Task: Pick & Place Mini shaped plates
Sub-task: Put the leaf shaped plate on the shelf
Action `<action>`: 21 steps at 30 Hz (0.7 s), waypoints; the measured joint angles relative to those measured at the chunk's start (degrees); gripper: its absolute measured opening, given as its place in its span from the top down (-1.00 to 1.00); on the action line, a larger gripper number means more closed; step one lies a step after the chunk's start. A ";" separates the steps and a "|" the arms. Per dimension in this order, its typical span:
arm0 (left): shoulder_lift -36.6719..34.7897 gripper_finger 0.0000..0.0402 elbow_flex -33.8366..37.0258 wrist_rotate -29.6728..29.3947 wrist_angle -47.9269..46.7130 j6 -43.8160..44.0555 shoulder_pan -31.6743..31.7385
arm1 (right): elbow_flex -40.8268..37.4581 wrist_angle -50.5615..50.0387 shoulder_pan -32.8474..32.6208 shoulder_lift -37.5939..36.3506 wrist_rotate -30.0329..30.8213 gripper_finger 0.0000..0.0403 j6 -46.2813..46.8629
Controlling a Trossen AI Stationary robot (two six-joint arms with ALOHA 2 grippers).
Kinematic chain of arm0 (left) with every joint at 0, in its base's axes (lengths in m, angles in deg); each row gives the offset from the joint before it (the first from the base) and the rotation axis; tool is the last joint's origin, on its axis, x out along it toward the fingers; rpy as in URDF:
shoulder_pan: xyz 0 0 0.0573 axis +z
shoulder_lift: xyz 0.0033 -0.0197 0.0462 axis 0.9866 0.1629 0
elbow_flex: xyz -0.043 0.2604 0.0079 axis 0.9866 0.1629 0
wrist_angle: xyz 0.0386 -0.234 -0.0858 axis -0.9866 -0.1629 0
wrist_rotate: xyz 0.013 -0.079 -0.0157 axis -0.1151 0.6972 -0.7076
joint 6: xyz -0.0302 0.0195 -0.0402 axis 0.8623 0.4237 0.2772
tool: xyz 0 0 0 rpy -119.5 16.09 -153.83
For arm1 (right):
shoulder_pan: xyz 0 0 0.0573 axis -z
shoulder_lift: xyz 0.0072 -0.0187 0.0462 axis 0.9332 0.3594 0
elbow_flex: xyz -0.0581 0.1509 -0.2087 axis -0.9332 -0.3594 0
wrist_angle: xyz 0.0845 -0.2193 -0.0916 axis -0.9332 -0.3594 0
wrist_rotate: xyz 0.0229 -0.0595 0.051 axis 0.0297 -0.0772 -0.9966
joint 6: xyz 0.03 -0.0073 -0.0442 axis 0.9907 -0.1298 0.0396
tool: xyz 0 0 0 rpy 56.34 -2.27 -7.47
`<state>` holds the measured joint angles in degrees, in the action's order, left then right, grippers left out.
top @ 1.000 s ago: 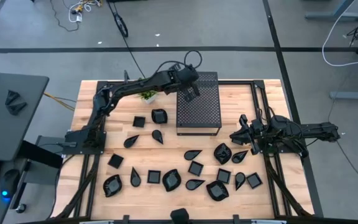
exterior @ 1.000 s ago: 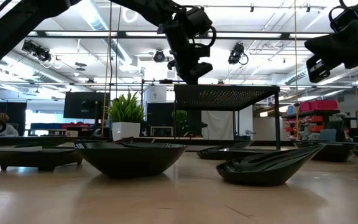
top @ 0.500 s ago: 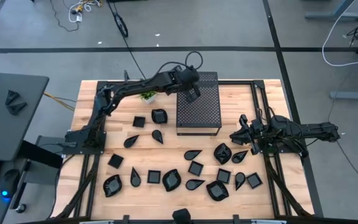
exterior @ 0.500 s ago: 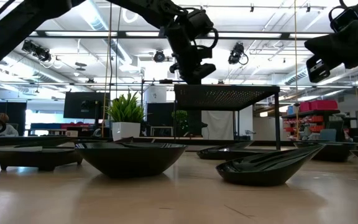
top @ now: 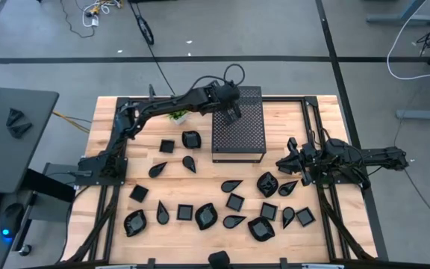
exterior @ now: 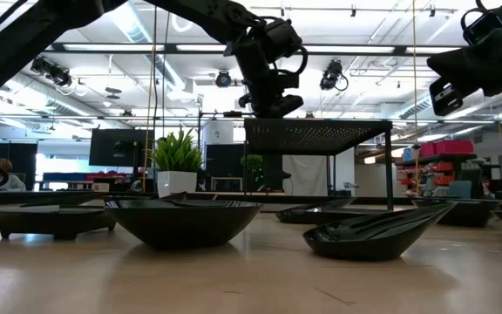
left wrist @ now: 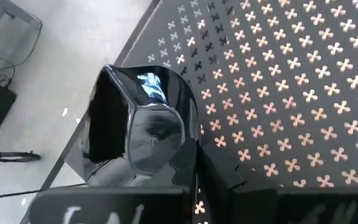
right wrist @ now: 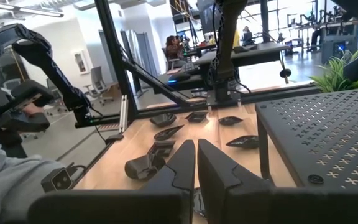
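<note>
Fingers of your left gripper (top: pixel 233 110) were pinched on a glossy black mini plate (left wrist: pixel 138 124), held over the far left corner of the perforated box (top: pixel 239 131); the wrist view showed the plate clamped at its rim, above the box top, whether touching I couldn't tell. Your right gripper (right wrist: pixel 196 163) had its fingers closed together on nothing, parked over the table's right side near a cluster of plates.

Largest first: the wooden table (top: pixel 327 127), then the perforated box sitting far-centre, then the potted plant (top: pixel 177 115) just left of the box under your left arm, then the loose plates (top: pixel 234 202) scattered across the near half, squares, teardrops and leaf shapes mixed.

Step, as I judged it: place phase, plate carried to the box and about ready for release. Next move would call for lowering until the plate sat flat on the top, then opening and lifting clear.

Containers: the box top looked bare apart from the held plate; the space beneath it looked empty. No plates were stacked in one another that I could tell.
</note>
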<state>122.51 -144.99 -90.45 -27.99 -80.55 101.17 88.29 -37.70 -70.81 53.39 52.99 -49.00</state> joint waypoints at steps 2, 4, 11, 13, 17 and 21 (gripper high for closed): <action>0.03 0.88 0.00 0.00 0.12 0.00 -0.20 | 0.00 -0.01 0.02 -0.01 -0.01 0.88 0.00; 0.03 0.88 0.00 -0.31 0.34 -0.02 -0.38 | 0.00 -0.01 0.00 -0.01 0.01 0.88 0.00; 0.03 0.84 0.00 -0.62 0.36 -0.48 -0.56 | 0.00 0.01 0.02 -0.01 0.01 0.88 0.00; 0.03 0.77 0.00 -0.61 0.38 -0.48 -0.56 | 0.00 -0.01 0.00 0.00 -0.01 0.88 0.00; 0.03 0.58 0.00 -0.61 0.38 -0.48 -0.54 | 0.00 0.00 0.01 0.00 -0.01 0.88 0.00; -0.03 0.38 0.00 -0.59 0.18 -0.52 -0.91 | 0.00 0.01 0.02 -0.01 -0.01 0.88 0.00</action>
<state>122.47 -144.99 -91.05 -27.81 -81.07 100.26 88.29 -37.68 -70.79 53.38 52.99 -49.00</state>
